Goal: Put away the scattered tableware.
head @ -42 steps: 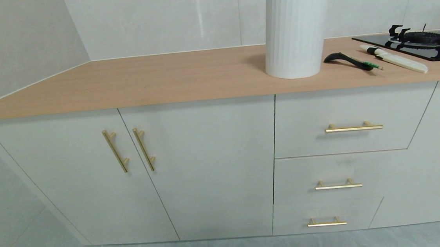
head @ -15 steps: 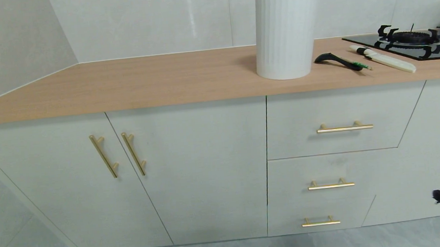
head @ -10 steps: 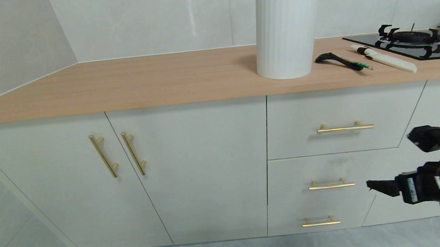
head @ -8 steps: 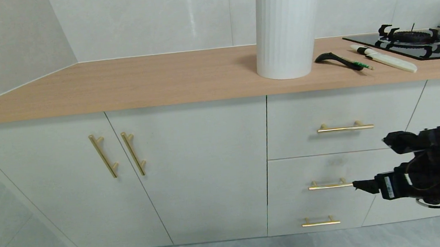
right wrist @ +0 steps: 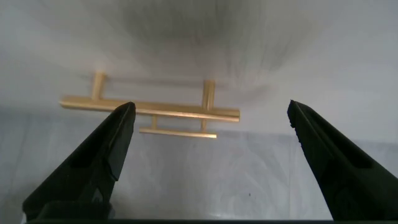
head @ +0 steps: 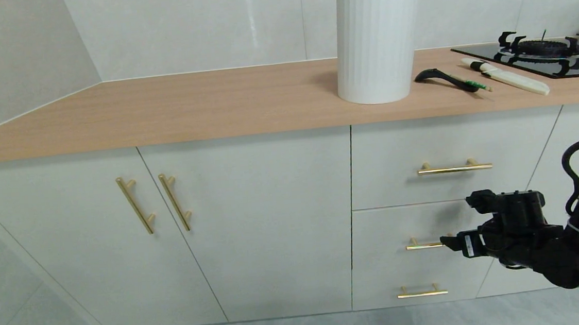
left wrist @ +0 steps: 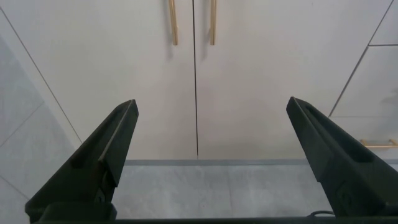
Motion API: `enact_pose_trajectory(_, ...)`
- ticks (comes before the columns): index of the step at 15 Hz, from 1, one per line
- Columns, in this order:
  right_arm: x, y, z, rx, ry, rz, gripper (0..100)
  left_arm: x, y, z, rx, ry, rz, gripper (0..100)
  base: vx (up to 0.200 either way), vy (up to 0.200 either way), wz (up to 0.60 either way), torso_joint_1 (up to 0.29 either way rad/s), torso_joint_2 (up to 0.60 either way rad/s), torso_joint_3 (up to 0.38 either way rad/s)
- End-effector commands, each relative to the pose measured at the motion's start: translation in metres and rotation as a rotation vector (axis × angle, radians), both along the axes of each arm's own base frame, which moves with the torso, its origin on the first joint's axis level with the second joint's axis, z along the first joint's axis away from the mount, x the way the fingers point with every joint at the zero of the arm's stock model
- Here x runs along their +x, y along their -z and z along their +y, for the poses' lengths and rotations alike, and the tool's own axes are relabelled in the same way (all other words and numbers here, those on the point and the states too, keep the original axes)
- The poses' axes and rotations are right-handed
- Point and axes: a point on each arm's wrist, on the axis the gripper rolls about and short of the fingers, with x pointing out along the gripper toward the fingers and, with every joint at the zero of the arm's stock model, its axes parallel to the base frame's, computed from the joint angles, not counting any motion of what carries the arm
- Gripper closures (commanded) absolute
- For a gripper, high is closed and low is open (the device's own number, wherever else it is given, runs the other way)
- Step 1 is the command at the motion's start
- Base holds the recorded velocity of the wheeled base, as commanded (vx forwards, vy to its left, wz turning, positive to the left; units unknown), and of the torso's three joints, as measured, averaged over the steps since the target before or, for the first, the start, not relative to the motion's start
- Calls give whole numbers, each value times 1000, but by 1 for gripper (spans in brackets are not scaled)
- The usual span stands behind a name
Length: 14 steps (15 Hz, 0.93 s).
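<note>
Gold bar handle [head: 424, 245] of mid drawer [head: 392, 224], lower right of head view, is what R gripper [head: 462, 222] faces: jaws spread wide, nothing held, lower tip just beside handle's right end; can't tell if touching. L gripper [left wrist: 208, 163] also spread, empty, facing cabinet doors [left wrist: 124, 81]. Tableware lies on table [head: 187, 108], upper right of frame: black ladle [head: 437, 76], thin green-tipped stick [head: 475, 85], cream knife-like utensil [head: 513, 82], near white ribbed canister [head: 375, 42]. Step looks like opening drawer for storage. Next prob needs jaws centred round bar, closed, then straight pull out.
</note>
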Motion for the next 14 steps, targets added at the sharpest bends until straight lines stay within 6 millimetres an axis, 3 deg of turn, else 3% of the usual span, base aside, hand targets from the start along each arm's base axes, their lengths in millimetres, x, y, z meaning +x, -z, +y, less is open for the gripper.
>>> enact_pose_trajectory(1,7,24,3,-18,15,19,0,0,0,0,0,-1,1,0,0,0,0,0,0,0)
enact_pose_trajectory(4,13,34,4,-27,33,-29,0,0,0,0,0,-1,1,0,0,0,0,0,0,0)
enact_pose_trajectory(9,15,35,12,-6,26,-39,0,0,0,0,0,-1,1,0,0,0,0,0,0,0)
enact_pose_trajectory(14,5,40,10,-12,27,2,0,0,0,0,0,-2,1,0,0,0,0,0,0,0)
